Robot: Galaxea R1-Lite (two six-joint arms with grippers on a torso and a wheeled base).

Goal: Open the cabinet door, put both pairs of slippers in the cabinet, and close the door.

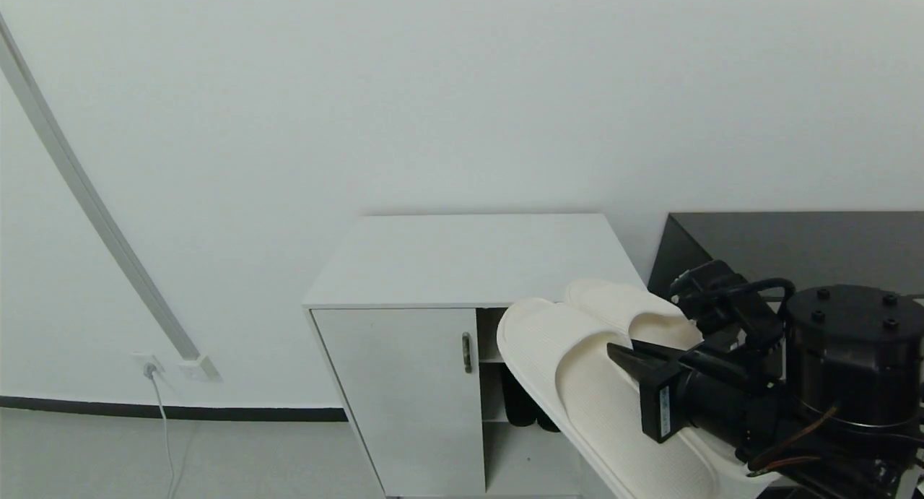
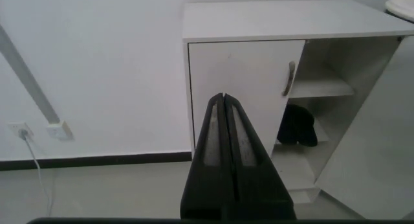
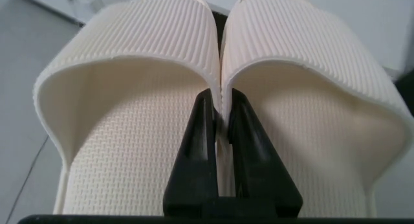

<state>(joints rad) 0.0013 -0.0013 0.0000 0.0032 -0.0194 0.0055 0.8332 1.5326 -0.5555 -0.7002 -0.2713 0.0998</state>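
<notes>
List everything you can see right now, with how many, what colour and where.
cabinet: one, white, against the wall, right half open
cream slippers: one pair, cream, in front of the cabinet's open side
dark slippers: seemingly one pair, black, on a shelf inside
wall socket: one, white, low on the wall, left of the cabinet
dark surface: one, black, right of the cabinet
left gripper: black, shut, empty
right gripper: black, shut on the cream slippers

No legible text, brands, numbers or signs, nothing readable on any surface
</notes>
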